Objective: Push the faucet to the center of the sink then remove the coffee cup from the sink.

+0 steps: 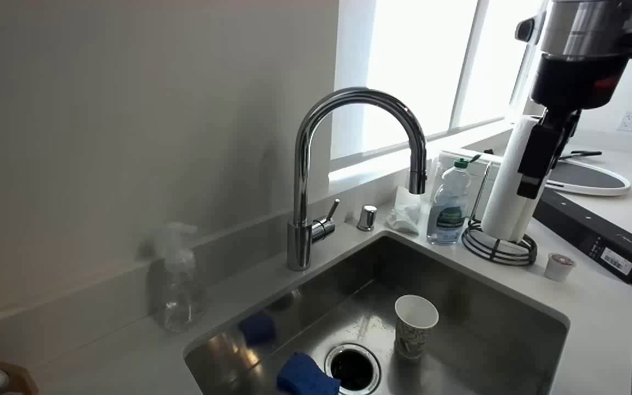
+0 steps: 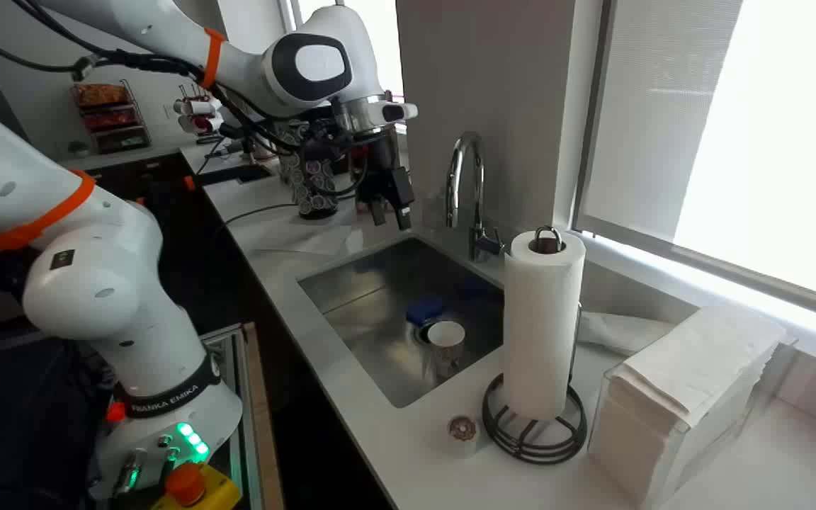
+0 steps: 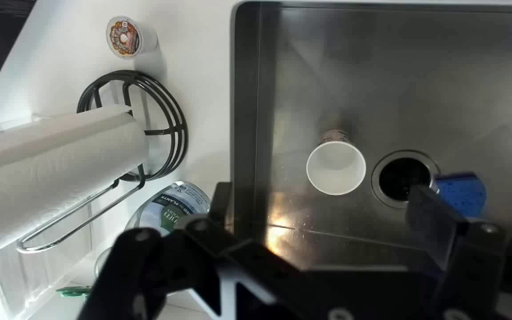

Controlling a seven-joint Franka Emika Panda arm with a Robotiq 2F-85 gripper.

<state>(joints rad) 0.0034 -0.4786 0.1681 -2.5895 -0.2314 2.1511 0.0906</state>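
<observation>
The chrome faucet (image 1: 300, 181) stands behind the sink, its arched spout turned to the right in an exterior view; it also shows in an exterior view (image 2: 479, 177). The steel sink (image 1: 475, 307) holds the white patterned coffee cup (image 1: 416, 326), upright beside the drain; the cup also shows in an exterior view (image 2: 445, 347) and in the wrist view (image 3: 336, 169). My gripper (image 2: 391, 217) is open and empty, raised above counter level and apart from faucet and cup. In the wrist view its spread fingers (image 3: 320, 194) frame the sink below. The faucet is out of the wrist view.
A blue sponge (image 1: 306, 377) lies at the drain (image 3: 402, 178). A paper-towel roll (image 2: 542, 326) on a wire stand, a dish soap bottle (image 1: 449, 206), a coffee pod (image 1: 559, 267) and a black box (image 1: 596, 236) stand around the sink. A clear spray bottle (image 1: 179, 285) is behind it.
</observation>
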